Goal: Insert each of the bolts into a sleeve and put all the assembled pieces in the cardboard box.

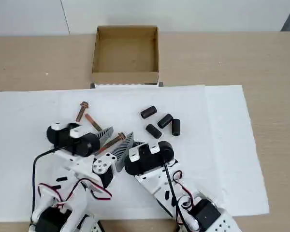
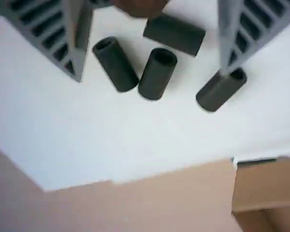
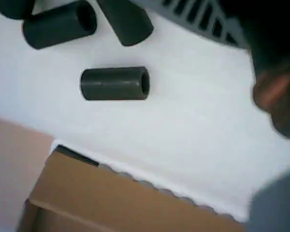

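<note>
Three brown bolts lie on the white paper. One bolt (image 1: pixel 113 140) sits between the wide-apart fingers of my open left gripper (image 1: pixel 122 133), and it shows as a blurred brown shape (image 2: pixel 137 6) in the left wrist view. The other bolts (image 1: pixel 81 111) (image 1: pixel 93 122) lie just beyond that arm. Several black sleeves (image 1: pixel 153 131) (image 2: pixel 157 72) (image 3: pixel 115 83) lie loose a little farther right. My right gripper (image 1: pixel 135 146) hangs right beside the first bolt, whose head (image 3: pixel 275 104) looms close. The cardboard box (image 1: pixel 126 77) stands open and holds nothing.
The white paper sheet (image 1: pixel 222 145) covers most of the wooden table (image 1: pixel 270 58). The box wall (image 2: pixel 268 188) (image 3: pixel 111 198) borders the paper's far edge. Both arms crowd the near middle, with cables trailing behind them.
</note>
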### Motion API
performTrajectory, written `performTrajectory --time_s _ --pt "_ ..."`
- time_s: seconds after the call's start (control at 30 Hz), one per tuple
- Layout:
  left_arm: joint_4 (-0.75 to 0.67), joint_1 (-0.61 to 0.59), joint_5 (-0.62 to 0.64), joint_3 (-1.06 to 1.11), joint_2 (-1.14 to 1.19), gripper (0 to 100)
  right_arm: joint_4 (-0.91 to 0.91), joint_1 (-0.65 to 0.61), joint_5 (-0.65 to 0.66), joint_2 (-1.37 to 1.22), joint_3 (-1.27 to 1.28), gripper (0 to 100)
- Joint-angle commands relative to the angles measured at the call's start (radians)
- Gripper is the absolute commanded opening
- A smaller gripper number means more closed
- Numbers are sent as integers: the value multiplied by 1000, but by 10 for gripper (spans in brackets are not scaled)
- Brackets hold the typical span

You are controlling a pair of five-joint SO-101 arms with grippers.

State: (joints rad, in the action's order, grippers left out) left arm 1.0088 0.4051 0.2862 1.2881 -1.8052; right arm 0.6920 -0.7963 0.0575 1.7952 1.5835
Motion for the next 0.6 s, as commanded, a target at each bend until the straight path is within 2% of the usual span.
performTrajectory --time_s 0.0,0.1,0.3,0.57 --pt "5 -6 -8 -84 -5 120 -19 42 3 16 -66 3" --pt "0 -49 -11 -120 -5 0 31 107 2 8 -72 3" --pt "6 -212 -140 -101 -5 6 162 185 -127 7 -103 3" --pt "3 -374 -273 81 -9 6 266 186 -178 -1 -219 3"
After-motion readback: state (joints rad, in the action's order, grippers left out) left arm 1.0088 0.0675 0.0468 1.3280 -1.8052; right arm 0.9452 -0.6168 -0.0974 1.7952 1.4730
